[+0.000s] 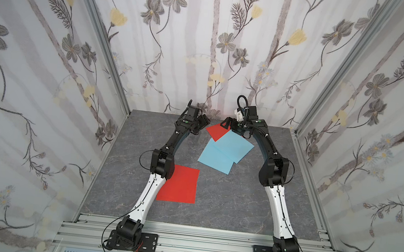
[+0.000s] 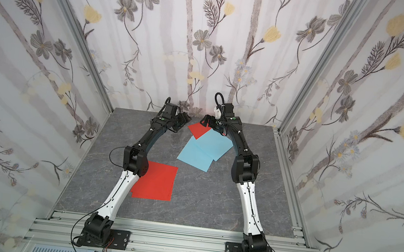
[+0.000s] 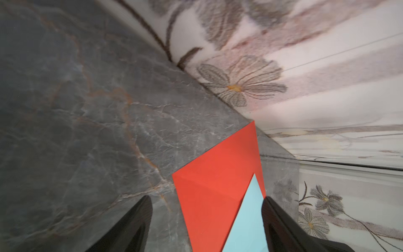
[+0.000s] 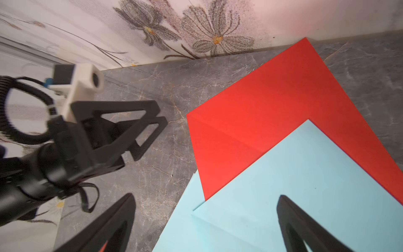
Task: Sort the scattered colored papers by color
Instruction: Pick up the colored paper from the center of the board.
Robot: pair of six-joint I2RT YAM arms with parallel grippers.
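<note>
Left arm (image 1: 147,198) and right arm (image 1: 277,207): black and white, on screwed black base plates (image 1: 150,242).
White lower links, black joints, thin black cables; behind the right gripper (image 4: 206,196), a white mount (image 1: 239,114) and looped cable (image 1: 238,101).

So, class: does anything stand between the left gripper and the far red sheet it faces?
Nothing visible stands between the left gripper and the far red sheet's exposed corner. A blue sheet lies over its near part, so pulling the red one may drag the blue along.
</note>
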